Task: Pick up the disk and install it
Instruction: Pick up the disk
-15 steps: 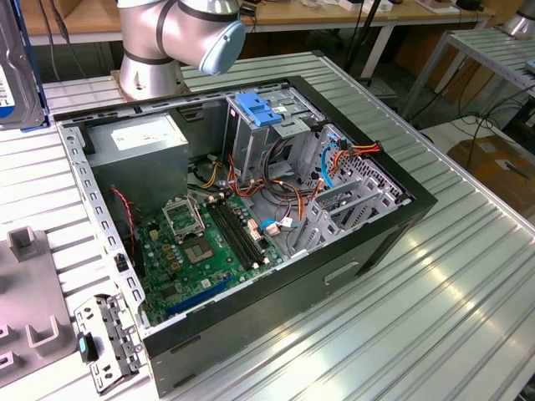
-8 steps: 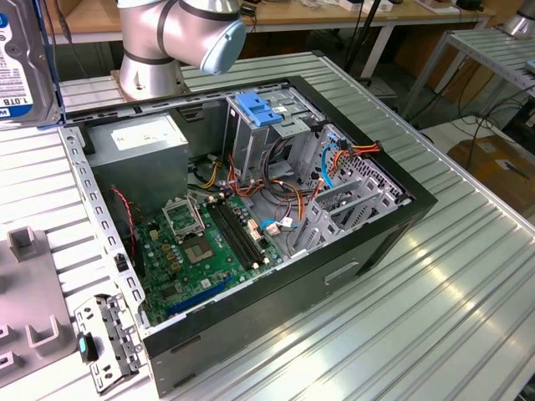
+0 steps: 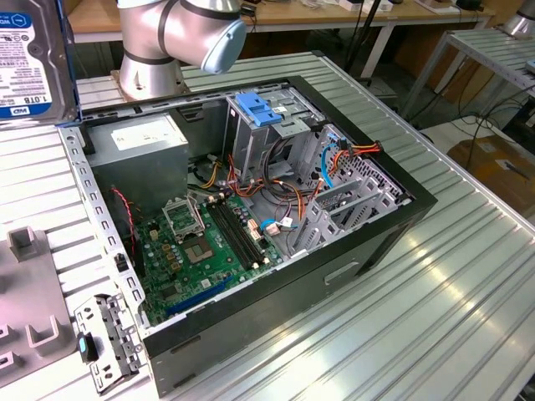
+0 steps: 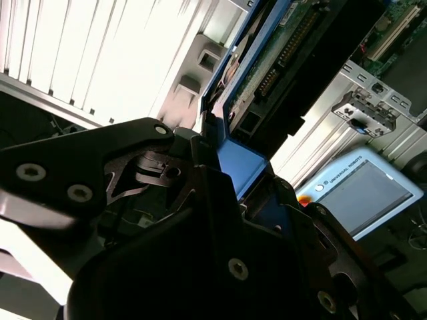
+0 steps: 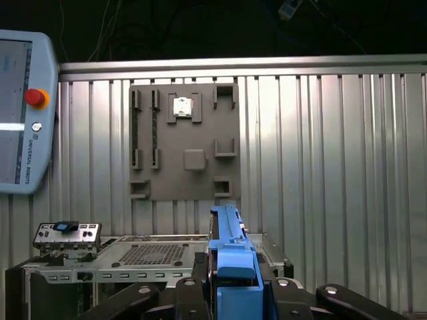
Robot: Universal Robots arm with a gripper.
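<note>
While the gripper (image 5: pixel 233 290) grips the disk (image 3: pixel 33 58) by its blue rail (image 4: pixel 241 163), the disk sits raised at the exterior view's left, outside the open case (image 3: pixel 276 242)

Disk (image 3: pixel 29 58) half beyond the exterior view's left edge

- Disk (image 3: pixel 33 54): you have a white printed label with a lettered blue band, upright in the exterior view.
- Teach pendant (image 5: pixel 20 110): you have one line of lettering beside the screen, in the first wrist view.
</note>
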